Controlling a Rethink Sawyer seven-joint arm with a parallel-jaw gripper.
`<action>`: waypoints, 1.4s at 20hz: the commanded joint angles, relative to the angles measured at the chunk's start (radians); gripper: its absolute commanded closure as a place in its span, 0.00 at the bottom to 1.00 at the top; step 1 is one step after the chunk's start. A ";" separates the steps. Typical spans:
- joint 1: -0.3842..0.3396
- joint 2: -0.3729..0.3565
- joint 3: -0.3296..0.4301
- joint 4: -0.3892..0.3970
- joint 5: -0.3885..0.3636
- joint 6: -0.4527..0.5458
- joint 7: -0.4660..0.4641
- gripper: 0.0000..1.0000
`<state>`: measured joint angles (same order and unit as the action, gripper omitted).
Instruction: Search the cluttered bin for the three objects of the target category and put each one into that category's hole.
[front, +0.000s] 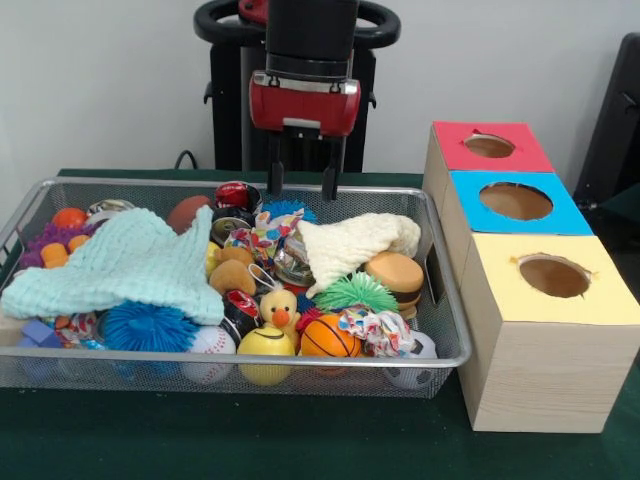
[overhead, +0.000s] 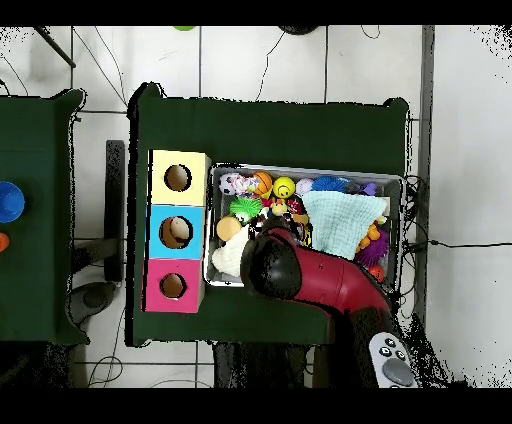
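Green tabletop; printed cloth (front: 262, 236) lies just beneath parted gripper (front: 302, 186) jaws.

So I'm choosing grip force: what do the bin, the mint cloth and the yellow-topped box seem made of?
The bin looks like silver metal wire mesh with a thicker shiny rim. The mint cloth appears to be soft knitted fabric, ribbed and draped over the toys. The box looks like pale bare wood, grain showing, with matte yellow paper around its hole.

Bright, even light; soft shadows; slight blur.
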<state>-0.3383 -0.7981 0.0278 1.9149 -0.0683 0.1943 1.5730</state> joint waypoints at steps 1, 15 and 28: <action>-0.073 -0.026 0.111 -0.014 -0.075 0.192 -0.067 0.00; -0.005 0.114 0.099 -0.294 -0.053 0.312 0.020 0.00; 0.079 0.162 0.075 -0.418 0.024 0.284 0.153 0.00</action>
<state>-0.2939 -0.6906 0.0458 1.6071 -0.0907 0.4059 1.5730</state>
